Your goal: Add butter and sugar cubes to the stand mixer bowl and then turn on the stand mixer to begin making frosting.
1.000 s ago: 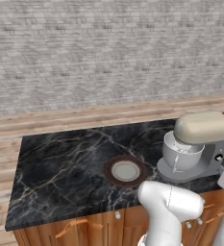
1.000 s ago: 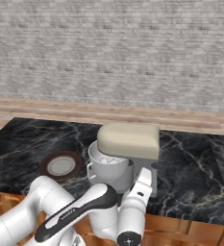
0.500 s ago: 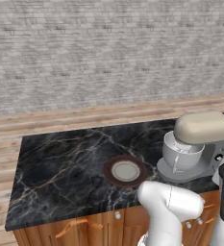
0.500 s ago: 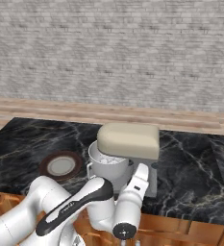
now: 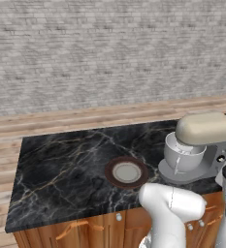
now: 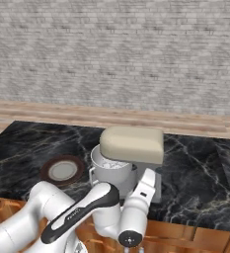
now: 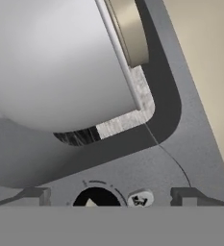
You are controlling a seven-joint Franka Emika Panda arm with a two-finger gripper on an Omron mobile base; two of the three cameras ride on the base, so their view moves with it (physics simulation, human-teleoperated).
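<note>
The arm (image 6: 47, 217) is glossy white, built of fat rounded tube-like segments. A dark grey band with small pale lettering runs along one link (image 6: 79, 212). The wrist (image 6: 134, 222) ends in a round black cap with a white ring.

A black marble counter (image 5: 61, 169) carries a brown-rimmed plate (image 5: 126, 172) with the stand mixer (image 5: 201, 145) just beside it.

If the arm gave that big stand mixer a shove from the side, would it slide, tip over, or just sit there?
The stand mixer would probably sit there: its flat grey base rests wide on the counter. It looks heavy for its size, with a bulky cream head. A shove high on that head might rock it, since the weight seems carried up top over the stand mixer bowl.
</note>
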